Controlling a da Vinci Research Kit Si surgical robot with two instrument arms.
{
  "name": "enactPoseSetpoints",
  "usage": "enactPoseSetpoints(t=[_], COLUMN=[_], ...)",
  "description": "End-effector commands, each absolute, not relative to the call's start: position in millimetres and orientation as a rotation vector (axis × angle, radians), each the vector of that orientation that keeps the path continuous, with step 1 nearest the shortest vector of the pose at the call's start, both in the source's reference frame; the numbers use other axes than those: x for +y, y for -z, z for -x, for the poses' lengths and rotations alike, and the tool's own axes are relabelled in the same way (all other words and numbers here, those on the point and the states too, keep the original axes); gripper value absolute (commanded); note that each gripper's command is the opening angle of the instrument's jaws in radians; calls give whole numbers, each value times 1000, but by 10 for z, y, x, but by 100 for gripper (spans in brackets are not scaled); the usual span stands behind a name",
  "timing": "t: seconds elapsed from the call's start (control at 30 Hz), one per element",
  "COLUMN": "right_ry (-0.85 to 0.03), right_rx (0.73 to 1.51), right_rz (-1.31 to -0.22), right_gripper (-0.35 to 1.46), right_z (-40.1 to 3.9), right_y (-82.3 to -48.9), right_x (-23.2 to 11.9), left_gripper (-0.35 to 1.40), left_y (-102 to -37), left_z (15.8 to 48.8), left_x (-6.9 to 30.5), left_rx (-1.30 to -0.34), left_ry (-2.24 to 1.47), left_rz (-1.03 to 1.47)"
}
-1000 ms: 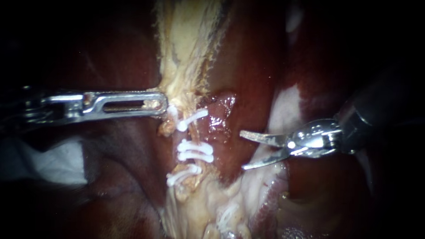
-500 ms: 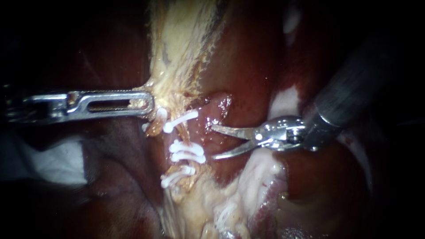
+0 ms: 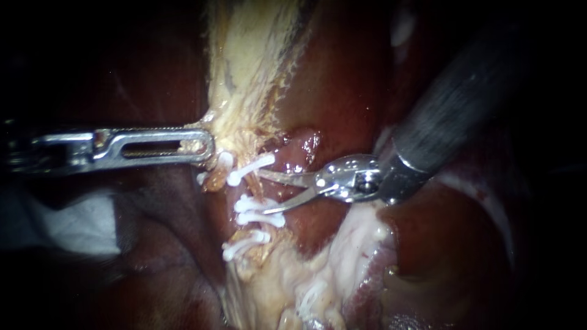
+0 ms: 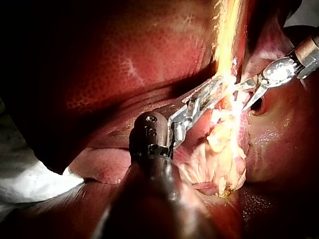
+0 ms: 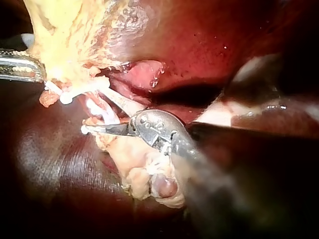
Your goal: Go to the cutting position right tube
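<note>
White clips (image 3: 247,170) nr centre of endoscope view: what do they sit on? — trainee

One clipped tube (image 3: 255,189), running 12-to-6 o'clock at the lower end of the pale yellow tissue (image 3: 244,73). There is a single clip at the 12 o'clock end, a pair just toward 6 from it, then another group further toward 6. — tutor

And the right instrument (image 3: 264,192)? — trainee

Shaft enters from 2 o'clock. Tip = two thin curved blades, moderately parted, nothing gripped. One blade tip lies just beside the single clip and the other reaches the paired clips, so the tube segment btwn those clips sits in the gap. Contact w/ the tube: cannot tell. — tutor

What about the left instrument (image 3: 208,145)? — trainee

It comes in from 9 o'clock. Its slotted jaws are closed on the edge of the pale yellow tissue, at approx 10 o'clock of the single clip. Left wrist view agrees: jaws are clamped on that tissue, w/ the parted blades just ahead of them. — tutor

Surroundings? — trainee

Dark red liver (image 3: 342,79) lies either side of the tube. White gauze (image 3: 79,223) is at 8 o'clock, well apart from the tube. — tutor
</note>
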State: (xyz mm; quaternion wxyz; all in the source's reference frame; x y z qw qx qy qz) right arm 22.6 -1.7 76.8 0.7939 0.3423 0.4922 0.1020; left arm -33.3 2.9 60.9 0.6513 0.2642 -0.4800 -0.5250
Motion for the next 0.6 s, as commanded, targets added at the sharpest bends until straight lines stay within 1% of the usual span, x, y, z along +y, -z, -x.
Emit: enactPoseSetpoints(t=[0.03,0.3,0.43,0.6], right_ry=[-219,-211,-198,-184], right_rx=[1057,1074,1099,1128], right_rz=[-739,-745,-759,-778], right_gripper=[132,132,132,127], right_z=[-228,-237,-239,-242], right_y=[-770,-772,-770,-764], right_x=[-19,-20,-21,-21], left_gripper=[-35,-35,-35,-35], left_y=[-609,-608,-609,-610], left_z=[333,334,334,334], left_x=[28,28,29,29], left_rx=[-1089,-1089,-1089,-1090], left_ry=[1193,1193,1193,1193], left_rz=[-599,-599,-599,-599])
